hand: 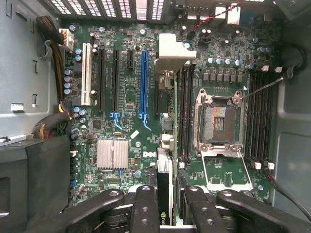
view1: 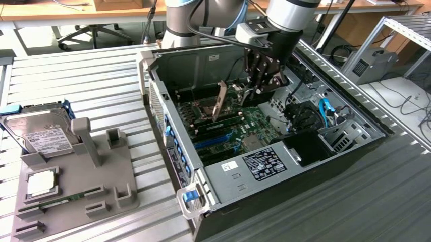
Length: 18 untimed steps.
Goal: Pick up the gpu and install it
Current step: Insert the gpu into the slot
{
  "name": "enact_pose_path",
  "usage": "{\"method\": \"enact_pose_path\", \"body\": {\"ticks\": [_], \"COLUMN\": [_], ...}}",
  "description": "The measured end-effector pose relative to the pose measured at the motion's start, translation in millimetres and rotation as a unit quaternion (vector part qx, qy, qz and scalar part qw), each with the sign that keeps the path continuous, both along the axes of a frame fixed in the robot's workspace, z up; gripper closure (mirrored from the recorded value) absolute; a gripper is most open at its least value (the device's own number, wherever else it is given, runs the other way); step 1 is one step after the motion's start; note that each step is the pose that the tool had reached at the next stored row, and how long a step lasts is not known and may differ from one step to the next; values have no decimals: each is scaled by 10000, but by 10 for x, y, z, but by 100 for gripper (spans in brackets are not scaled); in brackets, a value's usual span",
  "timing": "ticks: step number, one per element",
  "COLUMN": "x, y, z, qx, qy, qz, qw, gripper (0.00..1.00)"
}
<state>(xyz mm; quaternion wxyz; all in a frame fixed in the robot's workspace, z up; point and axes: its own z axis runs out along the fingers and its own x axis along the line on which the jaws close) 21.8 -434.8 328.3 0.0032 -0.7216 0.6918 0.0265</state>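
Observation:
The gpu [hand: 164, 172] shows edge-on in the wrist view as a slim black card with a green logo, and its silver bracket [hand: 172, 51] is at the far end. My gripper [hand: 166, 199] is shut on it, with black fingers [hand: 146, 206] on both faces. The card hangs over the motherboard [hand: 121, 121], just beside the long blue slot [hand: 144, 82] and apart from it. In the exterior view the gripper [view1: 261, 85] reaches down into the open computer case [view1: 202, 166].
Black slots and a white slot [hand: 86, 73] lie beside the blue one. The open CPU socket [hand: 221, 121] and memory slots sit on the other side. Cable bundles [hand: 53, 124] line the case wall. At the exterior view's left, a grey holder [view1: 108, 176] carries a hard drive [view1: 40, 133].

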Motion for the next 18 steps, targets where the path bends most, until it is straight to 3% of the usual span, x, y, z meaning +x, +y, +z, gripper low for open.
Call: {"method": "enact_pose_path", "body": {"ticks": [18], "x": [0], "y": [-36], "z": [-17], "qx": [0], "qy": [0], "qz": [0], "qw": [10000], "gripper": [74]}}
